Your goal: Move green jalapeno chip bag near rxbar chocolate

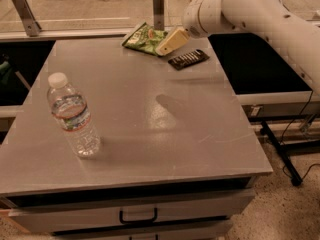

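In the camera view we see a grey, flat-topped surface (pixel 200 134) with a drawer front below its near edge, fitted with a dark handle (pixel 138 217).

At the far edge, a little right of the middle, lies the green jalapeno chip bag (pixel 142 37), a small flat crinkly green packet with pale lettering that we cannot read. Just to its right and slightly nearer lies the rxbar chocolate (pixel 188 59), a flat dark rectangular wrapper with a row of white lettering, too small for us to make out the words. The two packets sit near each other but apart, and both lie flat on the surface.

The white robot arm (pixel 270 19) comes in from the far right. Its cream-coloured gripper (pixel 167 44) slants down to the left, with its tip at the right end of the chip bag and the bar wrapper just to its right. The gripper is open, but we cannot tell whether it touches the bag.

On the near left, well apart from both packets, a clear plastic water bottle (pixel 73 118) with a white cap stands upright. Its label band shows colour but no writing we can read. It appears to hold clear liquid, though we cannot tell the level.
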{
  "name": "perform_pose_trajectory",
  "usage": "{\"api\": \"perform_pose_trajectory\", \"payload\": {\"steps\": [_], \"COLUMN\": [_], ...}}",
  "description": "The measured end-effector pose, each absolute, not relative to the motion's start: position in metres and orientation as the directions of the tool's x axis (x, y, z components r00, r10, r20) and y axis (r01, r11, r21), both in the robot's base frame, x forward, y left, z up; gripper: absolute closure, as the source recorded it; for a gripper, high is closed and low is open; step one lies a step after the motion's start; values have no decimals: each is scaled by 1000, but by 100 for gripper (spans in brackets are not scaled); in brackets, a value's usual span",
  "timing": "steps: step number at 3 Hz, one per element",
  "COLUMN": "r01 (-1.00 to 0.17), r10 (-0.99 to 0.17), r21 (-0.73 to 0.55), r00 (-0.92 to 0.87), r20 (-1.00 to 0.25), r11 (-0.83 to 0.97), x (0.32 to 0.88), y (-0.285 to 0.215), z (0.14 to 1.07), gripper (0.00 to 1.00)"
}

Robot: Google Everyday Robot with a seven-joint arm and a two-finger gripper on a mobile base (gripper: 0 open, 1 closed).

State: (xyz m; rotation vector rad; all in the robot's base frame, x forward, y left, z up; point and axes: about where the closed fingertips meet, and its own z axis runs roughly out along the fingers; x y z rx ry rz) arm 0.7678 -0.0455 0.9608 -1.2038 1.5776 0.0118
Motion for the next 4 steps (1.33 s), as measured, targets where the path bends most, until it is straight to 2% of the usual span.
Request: {"api": "perform_pose_trajectory", "payload": {"steps": [1,2,3,4], "r01": [-673,-592,-537,-478], "r10": [-597,-573,-573,-611], "r21": [-530,-608,-646,-680], "r00": [162,280,325,319], "r20": [-786,-771,-752,-725], "r11": [515,529,542,557], "x": [728,664,628,647], "y": [-60,-51,-38,-67], "z": [970,1022,1045,1052], "gripper": [0,0,0,0]}}
